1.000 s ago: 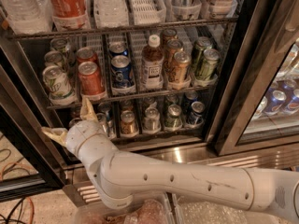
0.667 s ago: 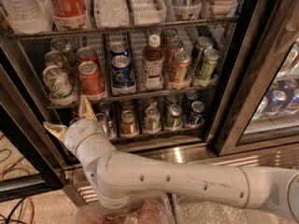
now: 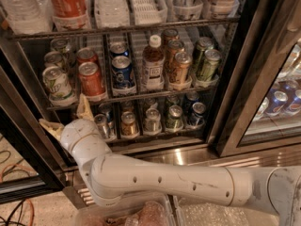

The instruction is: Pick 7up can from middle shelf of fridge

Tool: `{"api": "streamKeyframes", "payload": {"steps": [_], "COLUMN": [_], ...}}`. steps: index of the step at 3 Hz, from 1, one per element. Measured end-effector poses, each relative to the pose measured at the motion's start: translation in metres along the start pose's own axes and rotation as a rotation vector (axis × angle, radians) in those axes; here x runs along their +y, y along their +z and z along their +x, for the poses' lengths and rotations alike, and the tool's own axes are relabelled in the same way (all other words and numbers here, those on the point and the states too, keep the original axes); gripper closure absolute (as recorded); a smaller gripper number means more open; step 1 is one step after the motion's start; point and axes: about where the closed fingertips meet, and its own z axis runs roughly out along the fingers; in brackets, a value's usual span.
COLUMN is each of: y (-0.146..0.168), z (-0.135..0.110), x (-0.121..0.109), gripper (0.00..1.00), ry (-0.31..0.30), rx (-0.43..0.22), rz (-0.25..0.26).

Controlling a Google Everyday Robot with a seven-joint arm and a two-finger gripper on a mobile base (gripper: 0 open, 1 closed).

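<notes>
The 7up can (image 3: 57,84), pale with green marks and a silver top, stands at the front left of the middle shelf (image 3: 155,92) of the fridge (image 3: 235,79). A red cola can (image 3: 91,79) is right beside it. My gripper (image 3: 67,115) is just below the 7up can, in front of the shelf edge, with its two tan fingers spread open and empty. One finger (image 3: 84,108) points up toward the shelf, the other points left. My white arm runs from the lower right.
A blue can (image 3: 122,74), a white-capped brown bottle (image 3: 153,62) and darker green-gold cans (image 3: 207,65) fill the same row. Large bottles stand on the rack above, several cans on the rack below. A black door frame (image 3: 28,140) is at left.
My gripper has moved a little toward the middle shelf edge and shifted slightly left. The cans have not moved.
</notes>
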Motion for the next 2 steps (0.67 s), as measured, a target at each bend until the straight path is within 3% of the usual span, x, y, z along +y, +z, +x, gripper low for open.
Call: {"api": "streamKeyframes", "payload": {"steps": [2], "y": [0.022], "z": [-0.005], "x": [-0.002], "gripper": [0.21], "ry": [0.000], "rx": [-0.044], "rz": [-0.011]}}
